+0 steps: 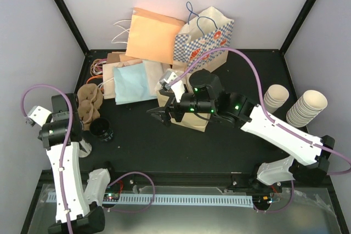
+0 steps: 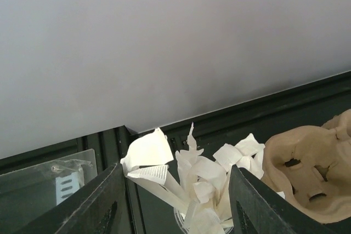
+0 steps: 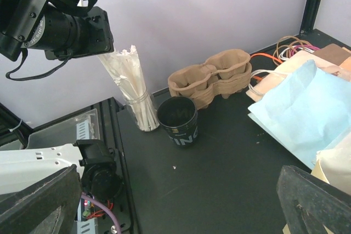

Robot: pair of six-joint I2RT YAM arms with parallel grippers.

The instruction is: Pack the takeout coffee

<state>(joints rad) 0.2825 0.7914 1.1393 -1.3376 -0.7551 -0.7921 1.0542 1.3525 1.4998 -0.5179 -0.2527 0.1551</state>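
While the left pincer stands partly open, its two fingers flank the bundle of paper-wrapped straws and grip nothing that can be made out; whether either finger touches a wrapper cannot be told. The straws stand loosely in a narrow glass, so an off-centre squeeze could crush the wrappers. A sideways pull could tip the glass and fan the straws across the bench. A black cup stands just beside that glass, with the pulp cup carrier close behind it, and a toppling glass would likely strike the cup first. The right pincer is wide open and empty, hanging over bare bench near the light blue bag. Its arm reaches across a brown paper bag. Any broad sweep from there could drag or crumple the bags meant to receive the drink. The takeout coffee cannot be found in any view: no lidded cream cup shows, only lidless stacked cups far right. It may sit hidden under the right arm, where a blind move could knock it over and spill it.
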